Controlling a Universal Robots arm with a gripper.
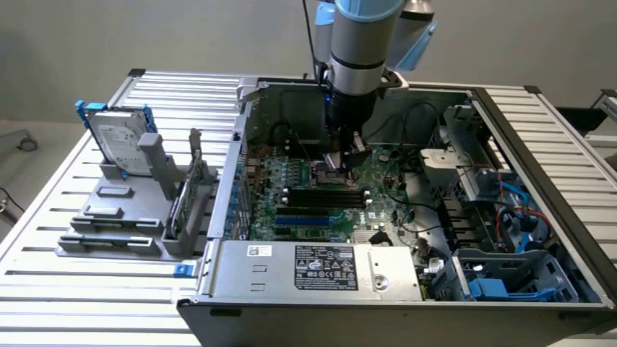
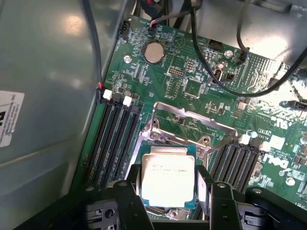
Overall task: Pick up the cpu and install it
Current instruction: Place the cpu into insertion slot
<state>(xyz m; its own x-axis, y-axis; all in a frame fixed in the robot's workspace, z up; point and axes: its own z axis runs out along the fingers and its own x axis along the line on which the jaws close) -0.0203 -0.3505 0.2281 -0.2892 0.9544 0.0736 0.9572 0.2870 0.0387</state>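
exterior view: open computer case (image 1: 540, 173) lying on a slatted metal table (image 1: 58, 289), green motherboard (image 1: 318, 188) exposed inside. on the exterior view's left, outside the case, a grey fixture (image 1: 115, 210) with a hard drive (image 1: 121, 137) in a blue frame standing upright in it. along the near edge of the case a power supply (image 1: 318, 267) with a white label; near the corner on the exterior view's right a blue drive caddy (image 1: 492, 289); black cables (image 1: 424, 210) loop over the board. the arm (image 1: 362, 43) comes straight down from above into the case, wrist vertical, gripper (image 1: 339, 157) low over the middle of the board, clear of the case walls. wrist view: the cpu (image 2: 168, 178), dull silver top with a green edge, sits between the two black fingers (image 2: 129, 203) of the gripper (image 2: 170, 194), which are clenched on its two opposite sides. it is right over the socket (image 2: 158, 139); cannot tell whether it is seated or a little above. the socket's metal load frame (image 2: 192, 120) stands hinged up just beyond the chip. memory slots (image 2: 112, 139) with white latches run beside the socket, more slots on the other side. a coin battery (image 2: 153, 51) lies farther off on the board, and a dark cable (image 2: 211, 62) crosses above it. grey case wall (image 2: 43, 72) close alongside the slots.
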